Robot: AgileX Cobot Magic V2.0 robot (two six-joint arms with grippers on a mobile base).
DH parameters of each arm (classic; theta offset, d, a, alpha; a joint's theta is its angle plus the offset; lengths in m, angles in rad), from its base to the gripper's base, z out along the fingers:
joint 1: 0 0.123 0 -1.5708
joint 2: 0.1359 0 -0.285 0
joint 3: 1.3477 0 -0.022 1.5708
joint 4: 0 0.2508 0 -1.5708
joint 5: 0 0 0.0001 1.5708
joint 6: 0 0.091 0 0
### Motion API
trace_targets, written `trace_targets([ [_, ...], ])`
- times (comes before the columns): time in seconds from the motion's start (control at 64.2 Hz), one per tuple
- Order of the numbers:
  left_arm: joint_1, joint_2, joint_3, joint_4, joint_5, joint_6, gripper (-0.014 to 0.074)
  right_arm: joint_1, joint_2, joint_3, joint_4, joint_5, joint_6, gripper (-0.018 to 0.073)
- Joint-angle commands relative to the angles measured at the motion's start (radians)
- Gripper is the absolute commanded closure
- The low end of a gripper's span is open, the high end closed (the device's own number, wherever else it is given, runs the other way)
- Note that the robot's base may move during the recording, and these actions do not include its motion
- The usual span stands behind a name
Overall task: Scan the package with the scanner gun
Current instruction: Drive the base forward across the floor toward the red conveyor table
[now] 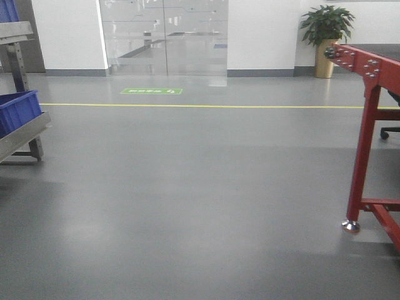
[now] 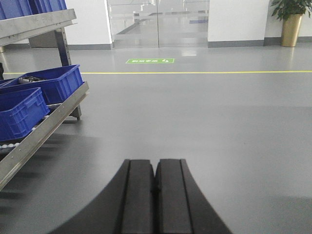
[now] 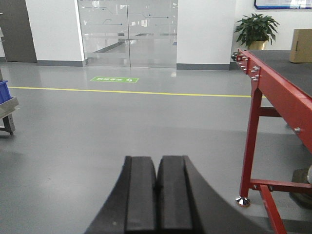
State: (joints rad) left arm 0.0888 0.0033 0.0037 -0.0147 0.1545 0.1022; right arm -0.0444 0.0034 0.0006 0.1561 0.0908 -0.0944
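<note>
My left gripper [image 2: 155, 163] is shut and empty, held above bare grey floor. My right gripper [image 3: 157, 160] is also shut and empty, above the floor left of the red-framed table [image 3: 278, 90]. A brown cardboard package [image 3: 302, 45] stands on the table's black top at the far right of the right wrist view. No scanner gun shows in any view. Neither gripper shows in the front view.
A metal rack [image 2: 36, 129] with blue bins [image 2: 46, 84] stands at the left; it also shows in the front view [image 1: 22, 134]. The red table's leg [image 1: 362, 150] is at the right. Glass doors [image 1: 164, 36], a potted plant [image 1: 326, 28] and a yellow floor line [image 1: 200, 105] lie ahead.
</note>
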Motion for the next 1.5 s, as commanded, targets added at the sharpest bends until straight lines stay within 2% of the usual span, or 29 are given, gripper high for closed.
trace_targets([
  [0.0, -0.006, -0.003, -0.004, -0.004, -0.015, -0.006, 0.0707, -0.004, -0.003, -0.001, -0.004, -0.018, -0.003, 0.0727],
  [0.374, -0.044, -0.003, -0.004, -0.004, -0.015, -0.006, 0.0707, -0.004, -0.003, -0.001, -0.004, -0.018, -0.003, 0.0727],
  [1.481, -0.023, -0.003, -0.004, -0.004, -0.017, -0.006, 0.0707, -0.004, -0.003, -0.001, -0.004, -0.018, -0.003, 0.0727],
])
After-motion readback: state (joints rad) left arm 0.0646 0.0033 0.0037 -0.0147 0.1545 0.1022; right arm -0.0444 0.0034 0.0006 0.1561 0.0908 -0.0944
